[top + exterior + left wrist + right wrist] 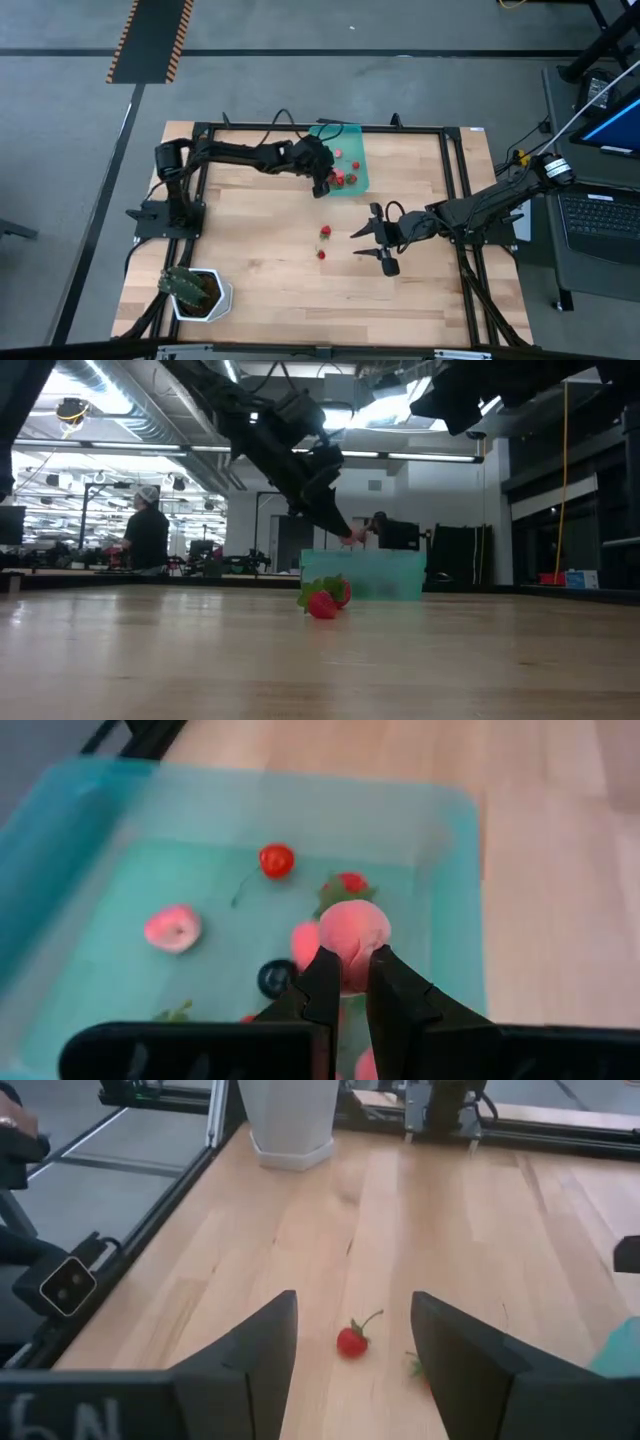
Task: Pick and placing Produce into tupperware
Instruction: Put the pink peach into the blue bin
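Note:
The teal tupperware (347, 152) stands at the table's far middle, with several small fruits in it: a red one (276, 860), a pink one (172, 928), a dark berry (274, 978) and a green-topped strawberry (348, 882). My left gripper (350, 960) hangs over the tupperware's near part, shut on a pinkish fruit (354, 932). Two red fruits (325, 232) (321, 254) lie on the bare wood at mid-table. My right gripper (366, 244) hovers open just right of them; its wrist view shows a stemmed red fruit (351, 1341) on the wood ahead, between the lines of its fingers. My left gripper pinches the pinkish fruit by its lower sides (347, 965) between its two fingertips (322, 970). The fingers slant down toward the table's right. The fruit is lifted clear, above the tupperware's floor.
A white pot with a green plant (200, 293) stands at the near left corner. A black frame (455, 180) runs around the table. Bare wood lies between the tupperware and the loose fruits. A person (146, 538) stands in the room beyond.

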`<action>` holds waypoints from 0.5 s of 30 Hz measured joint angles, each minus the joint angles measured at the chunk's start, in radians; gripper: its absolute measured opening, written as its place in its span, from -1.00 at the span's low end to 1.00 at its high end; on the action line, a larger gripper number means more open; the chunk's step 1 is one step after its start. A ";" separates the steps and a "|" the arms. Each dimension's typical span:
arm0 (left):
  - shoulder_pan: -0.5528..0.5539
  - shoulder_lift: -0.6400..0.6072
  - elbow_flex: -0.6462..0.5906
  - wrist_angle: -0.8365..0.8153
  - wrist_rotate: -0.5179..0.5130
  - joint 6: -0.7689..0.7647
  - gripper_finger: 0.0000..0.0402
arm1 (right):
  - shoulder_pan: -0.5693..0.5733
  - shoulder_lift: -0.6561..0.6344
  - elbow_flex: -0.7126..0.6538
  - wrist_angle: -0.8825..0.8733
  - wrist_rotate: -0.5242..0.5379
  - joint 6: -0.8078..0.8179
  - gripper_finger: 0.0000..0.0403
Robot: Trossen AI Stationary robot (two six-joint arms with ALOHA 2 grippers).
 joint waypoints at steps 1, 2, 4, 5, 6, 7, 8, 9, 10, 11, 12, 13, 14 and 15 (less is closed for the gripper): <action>0.004 0.010 0.014 -0.023 0.001 0.006 -0.87 | 0.000 0.000 0.000 -0.003 0.000 -0.001 -0.02; 0.008 0.017 0.027 -0.052 0.001 0.011 -0.87 | 0.000 0.000 0.000 -0.003 0.000 -0.002 -0.02; 0.017 0.030 0.058 -0.104 0.002 0.018 -0.87 | 0.000 0.000 0.000 -0.009 0.000 -0.002 -0.02; 0.020 0.035 0.075 -0.128 0.004 0.018 -0.87 | 0.000 0.000 0.000 -0.014 0.000 -0.002 -0.02; 0.025 0.038 0.091 -0.160 0.010 0.018 -0.87 | 0.000 0.000 0.000 -0.015 0.000 -0.002 -0.02; 0.029 0.043 0.104 -0.180 0.024 0.019 -0.87 | 0.000 0.000 0.000 -0.015 0.000 -0.003 -0.02; 0.032 0.051 0.115 -0.190 0.038 0.019 -0.87 | 0.000 0.000 0.000 -0.014 0.000 -0.004 -0.02; 0.033 0.059 0.122 -0.200 0.048 0.019 -0.87 | 0.000 0.000 0.000 -0.014 0.000 -0.004 -0.02; 0.034 0.064 0.127 -0.214 0.051 0.020 -0.87 | 0.000 0.000 0.000 -0.013 0.000 -0.004 -0.02; 0.034 0.068 0.130 -0.229 0.050 0.021 -0.87 | 0.000 0.000 0.000 -0.011 0.000 -0.004 -0.02; 0.033 0.075 0.136 -0.227 0.050 0.030 -0.87 | 0.000 0.000 0.000 -0.009 0.000 -0.005 -0.02; 0.033 0.082 0.142 -0.218 0.050 0.038 -0.87 | 0.000 0.000 0.000 -0.008 0.000 -0.006 -0.02; 0.033 0.084 0.143 -0.231 0.050 0.040 -0.87 | 0.000 0.000 0.000 -0.008 0.000 -0.008 -0.02; 0.034 0.092 0.146 -0.239 0.051 0.041 -0.88 | 0.000 0.000 0.000 -0.008 0.000 -0.008 -0.02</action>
